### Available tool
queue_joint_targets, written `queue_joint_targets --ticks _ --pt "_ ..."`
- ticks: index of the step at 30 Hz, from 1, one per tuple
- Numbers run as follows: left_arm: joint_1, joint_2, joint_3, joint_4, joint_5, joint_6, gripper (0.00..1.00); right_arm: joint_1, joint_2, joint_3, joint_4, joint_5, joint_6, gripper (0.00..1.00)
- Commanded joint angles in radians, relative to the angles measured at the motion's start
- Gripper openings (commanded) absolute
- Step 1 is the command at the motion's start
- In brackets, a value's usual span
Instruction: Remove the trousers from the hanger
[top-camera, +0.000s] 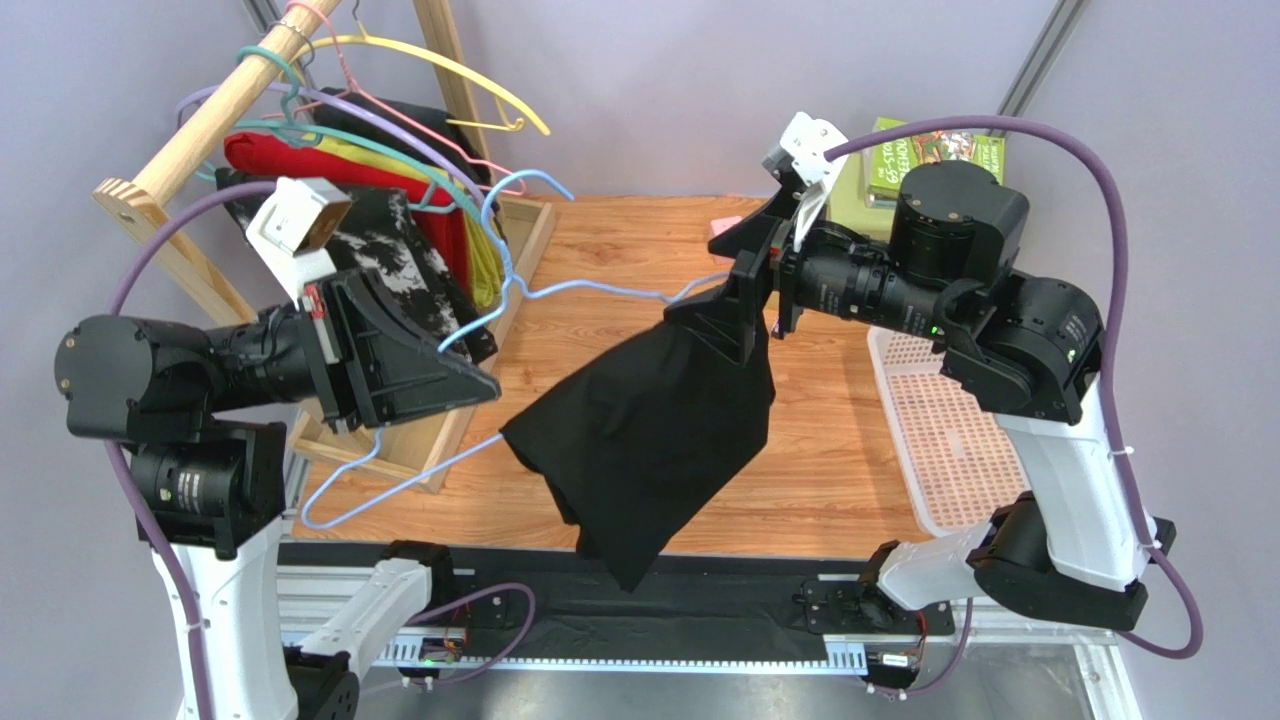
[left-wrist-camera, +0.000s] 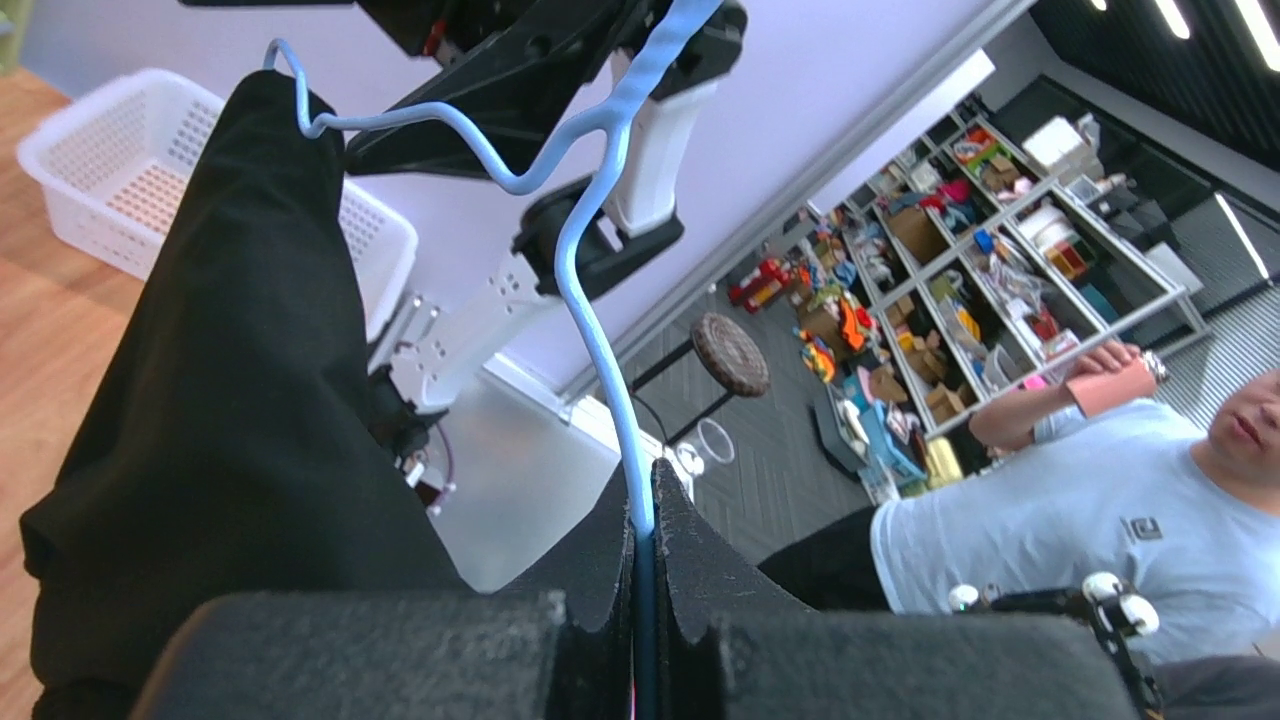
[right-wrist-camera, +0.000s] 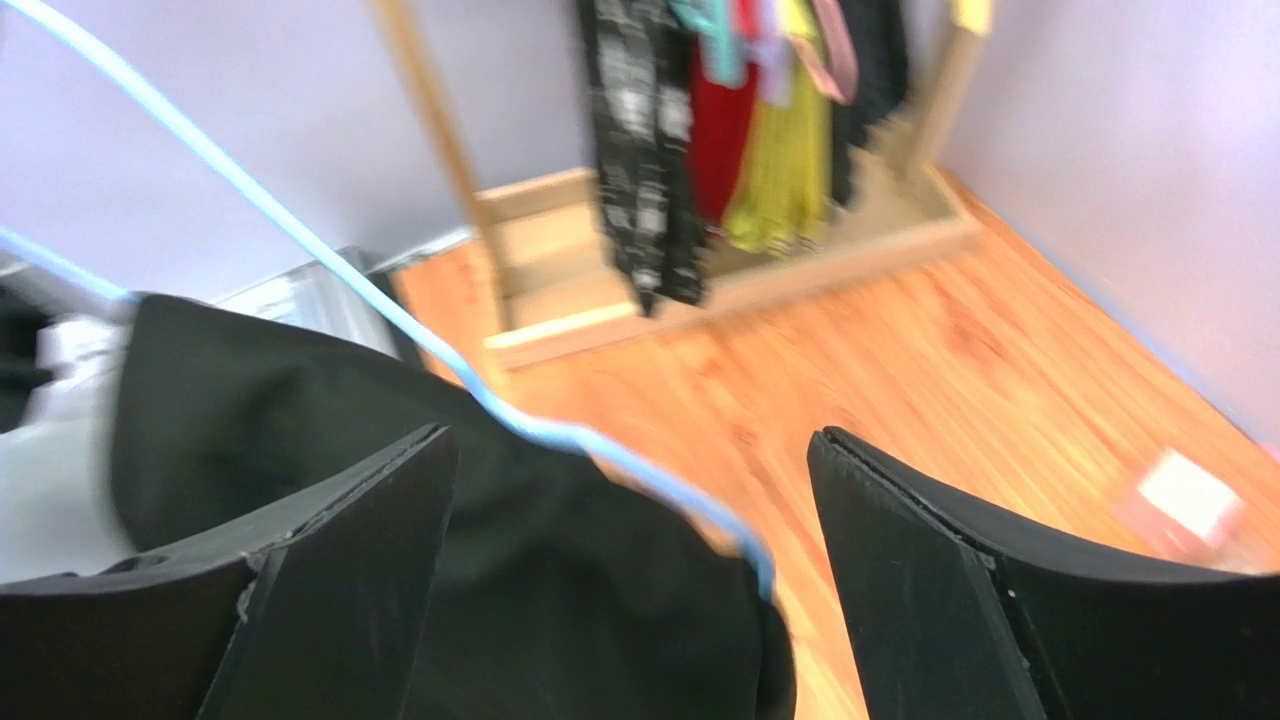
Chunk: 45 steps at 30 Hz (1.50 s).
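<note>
The light-blue hanger (top-camera: 601, 285) hangs in the air over the table. The black trousers (top-camera: 646, 428) are draped over its right end and hang down. My left gripper (top-camera: 478, 384) is shut on the hanger's wire near its left part. In the left wrist view the wire (left-wrist-camera: 579, 255) runs up out of the closed jaws (left-wrist-camera: 643, 543), with the trousers (left-wrist-camera: 226, 405) to the left. My right gripper (top-camera: 748, 293) is open at the top of the trousers. In the right wrist view its fingers (right-wrist-camera: 631, 503) straddle the trousers (right-wrist-camera: 571, 600) and the hanger's end (right-wrist-camera: 631, 458).
A wooden rack (top-camera: 166, 165) at the back left holds more hangers, a red garment (top-camera: 301, 158) and a black garment with white splotches (top-camera: 383, 263). A white basket (top-camera: 939, 435) lies on the right. A green box (top-camera: 932, 150) stands at the back right.
</note>
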Motion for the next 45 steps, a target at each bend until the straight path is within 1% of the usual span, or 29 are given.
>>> queue_joint_targets --ticks 1,3,5,6,7,9,12,15,18,21,22,29,31,32,35,36,39,43,45 --pt "-0.023 -0.05 -0.043 0.1 0.013 -0.014 0.0 -0.003 0.024 0.061 0.005 -0.277 -0.005 0.92" --pt "-0.042 -0.065 -0.054 0.091 0.016 -0.014 0.0 -0.003 0.029 0.058 0.0 -0.294 0.021 0.91" --pt "-0.068 -0.082 -0.074 0.085 0.019 -0.008 0.0 -0.003 0.048 0.064 0.028 -0.38 0.072 0.92" --pt "-0.081 -0.087 -0.091 0.083 0.019 -0.005 0.0 -0.001 0.058 0.068 0.046 -0.471 0.096 0.92" --pt "-0.09 -0.09 -0.102 0.08 0.021 -0.005 0.0 0.0 0.073 0.07 0.095 -0.522 0.168 0.92" --pt "-0.119 -0.095 -0.119 0.082 0.024 -0.005 0.0 0.028 0.12 0.09 0.132 -0.625 0.225 0.91" --pt "-0.164 -0.079 -0.108 0.082 0.024 -0.001 0.0 0.072 0.16 0.096 0.149 -0.69 0.27 0.9" --pt "-0.211 -0.061 -0.084 0.08 0.027 0.004 0.0 0.081 0.161 0.055 0.164 -0.711 0.3 0.85" --pt "-0.243 -0.047 -0.065 0.08 0.03 0.007 0.0 0.083 0.142 0.007 0.215 -0.731 0.349 0.79" --pt "-0.268 -0.041 -0.057 0.083 0.03 0.009 0.0 0.08 0.125 -0.042 0.275 -0.773 0.403 0.66" --pt "-0.274 -0.039 -0.059 0.083 0.032 0.01 0.0 0.081 0.121 -0.056 0.29 -0.779 0.412 0.64" --pt "-0.329 -0.035 -0.071 0.079 0.036 0.013 0.0 0.074 0.111 -0.051 0.309 -0.845 0.481 0.61" --pt "-0.345 -0.032 -0.071 0.079 0.038 0.012 0.0 0.074 0.113 -0.056 0.31 -0.86 0.504 0.55" --pt "-0.351 -0.032 -0.071 0.079 0.038 0.012 0.0 0.072 0.116 -0.065 0.319 -0.88 0.518 0.49" --pt "-0.366 -0.029 -0.073 0.073 0.039 0.012 0.0 0.074 0.102 -0.122 0.426 -0.932 0.619 0.38" --pt "-0.369 -0.029 -0.071 0.073 0.039 0.012 0.0 0.072 0.101 -0.131 0.475 -0.94 0.638 0.38" --pt "-0.378 -0.023 -0.064 0.07 0.039 0.009 0.0 0.078 0.101 -0.154 0.526 -0.968 0.693 0.38" --pt "-0.388 -0.007 -0.05 0.07 0.038 0.004 0.0 0.092 0.113 -0.163 0.539 -0.991 0.718 0.38" --pt "-0.392 -0.004 -0.047 0.068 0.038 0.003 0.0 0.114 0.122 -0.159 0.555 -0.988 0.738 0.11"
